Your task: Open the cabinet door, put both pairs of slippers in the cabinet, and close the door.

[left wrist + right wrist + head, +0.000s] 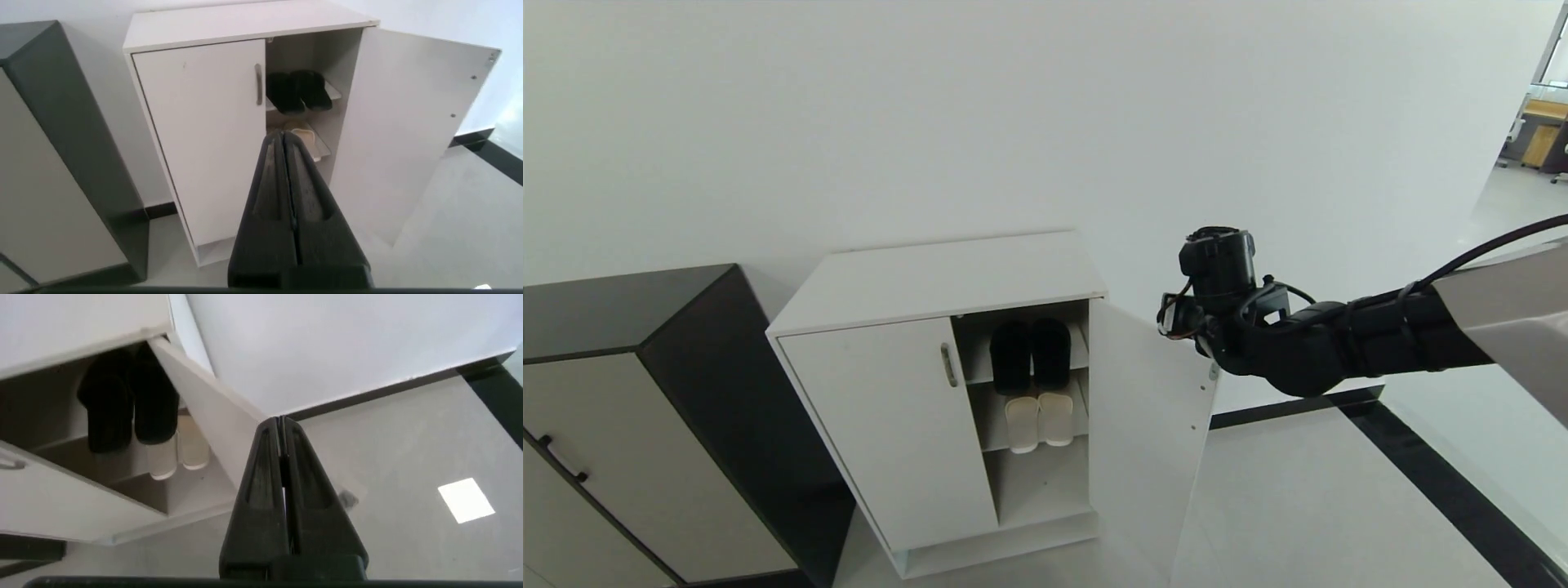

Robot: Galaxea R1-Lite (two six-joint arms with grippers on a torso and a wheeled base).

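Right gripper [282, 429] is being held just beside the outer edge of the open door [1143, 408], its fingers being pressed together on nothing. Left gripper [283, 143], likewise clenched and empty, is being pointed at the front of the white cabinet [931, 278]. Black slippers [1031, 353] are being stored on the upper shelf, white slippers [1039, 420] on the shelf just below.
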